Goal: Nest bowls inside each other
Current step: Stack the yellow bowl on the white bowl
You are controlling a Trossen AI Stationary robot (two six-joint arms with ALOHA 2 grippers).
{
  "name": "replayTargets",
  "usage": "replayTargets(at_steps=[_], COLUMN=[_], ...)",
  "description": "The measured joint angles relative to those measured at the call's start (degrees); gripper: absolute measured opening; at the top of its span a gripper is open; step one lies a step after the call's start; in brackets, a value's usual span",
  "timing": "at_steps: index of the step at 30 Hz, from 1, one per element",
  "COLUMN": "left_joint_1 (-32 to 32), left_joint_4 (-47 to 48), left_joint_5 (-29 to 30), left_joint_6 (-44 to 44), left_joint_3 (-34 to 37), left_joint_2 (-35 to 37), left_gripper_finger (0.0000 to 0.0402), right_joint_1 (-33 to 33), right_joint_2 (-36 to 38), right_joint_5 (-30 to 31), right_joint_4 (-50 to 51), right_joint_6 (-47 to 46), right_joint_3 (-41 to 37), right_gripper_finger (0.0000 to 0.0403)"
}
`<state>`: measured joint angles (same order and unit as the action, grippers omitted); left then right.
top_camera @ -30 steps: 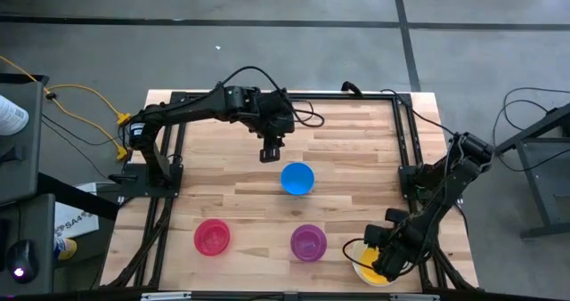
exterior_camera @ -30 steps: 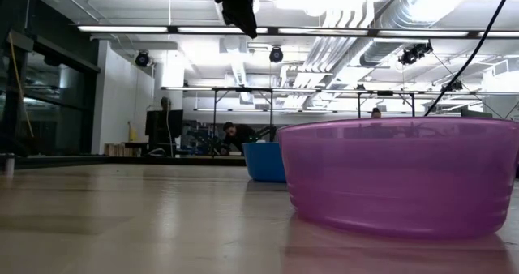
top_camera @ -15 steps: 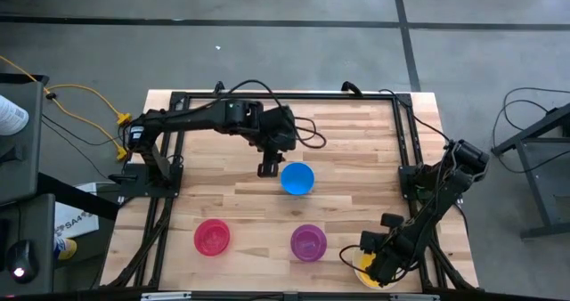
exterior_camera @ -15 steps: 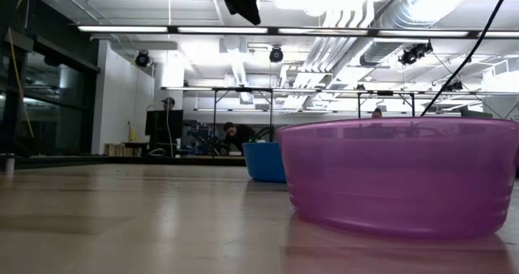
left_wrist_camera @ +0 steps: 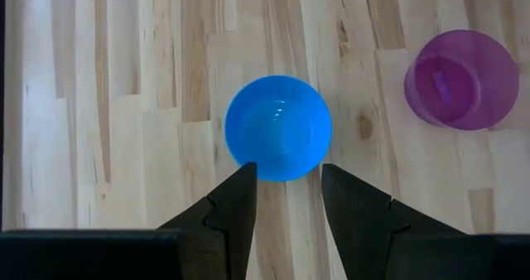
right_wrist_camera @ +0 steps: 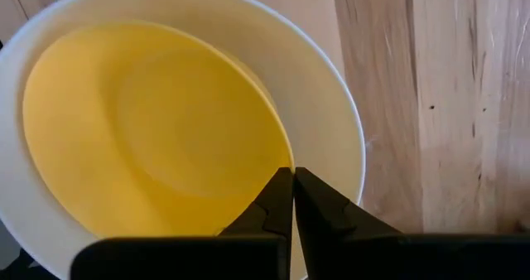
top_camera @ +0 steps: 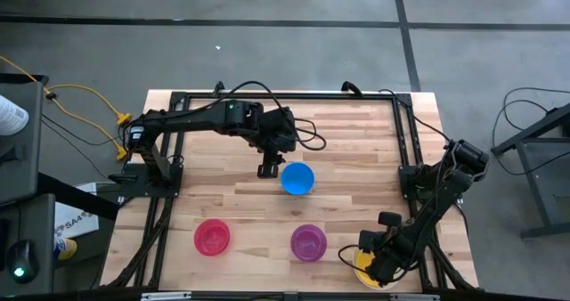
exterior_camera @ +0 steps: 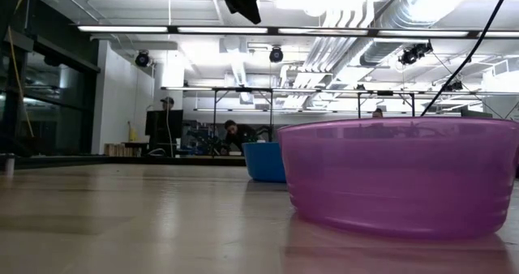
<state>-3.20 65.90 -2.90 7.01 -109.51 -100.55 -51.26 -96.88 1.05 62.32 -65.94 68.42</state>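
A blue bowl (top_camera: pixel 297 178) stands upright at the table's middle. My left gripper (left_wrist_camera: pixel 286 176) hangs open well above the table, just left of the blue bowl, touching nothing. A pinkish-red bowl (top_camera: pixel 212 237) and a purple bowl (top_camera: pixel 308 241) stand near the front edge. At the front right, a yellow bowl (right_wrist_camera: pixel 141 123) lies inside the larger white bowl (right_wrist_camera: pixel 348 123). My right gripper (right_wrist_camera: pixel 291 179) points down over them, shut at the yellow bowl's rim. My right gripper comes from above, pointing down. Its shut fingertips meet on the yellow bowl's rim (right_wrist_camera: pixel 284 157), on the side next to the white bowl's wall. The rim runs in between the two fingers. The yellow bowl sits open side up inside the white bowl.
Black frame rails (top_camera: pixel 405 141) run along the table's left, far and right sides. Bare wood lies between the bowls. In the low view the purple bowl (exterior_camera: pixel 401 177) stands close in front, with the blue bowl (exterior_camera: pixel 261 162) behind it.
My left gripper has swung toward the table's near edge, coming level with the blue bowl's left side, then held still. My right gripper has sunk slightly over the white bowl, staying shut.
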Motion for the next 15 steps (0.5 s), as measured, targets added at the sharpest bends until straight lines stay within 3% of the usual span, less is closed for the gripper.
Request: replayTargets(at_steps=[15], left_joint_1=[0.0], left_joint_4=[0.14], left_joint_5=[-0.02], left_joint_6=[-0.04], left_joint_3=[0.0], left_joint_2=[-0.02], left_gripper_finger=[0.0136], right_joint_1=[0.04], right_joint_2=[0.01], right_joint_5=[-3.0], right_joint_4=[0.09], right_joint_6=[-1.94], right_joint_3=[-0.02], right_gripper_finger=[0.0003])
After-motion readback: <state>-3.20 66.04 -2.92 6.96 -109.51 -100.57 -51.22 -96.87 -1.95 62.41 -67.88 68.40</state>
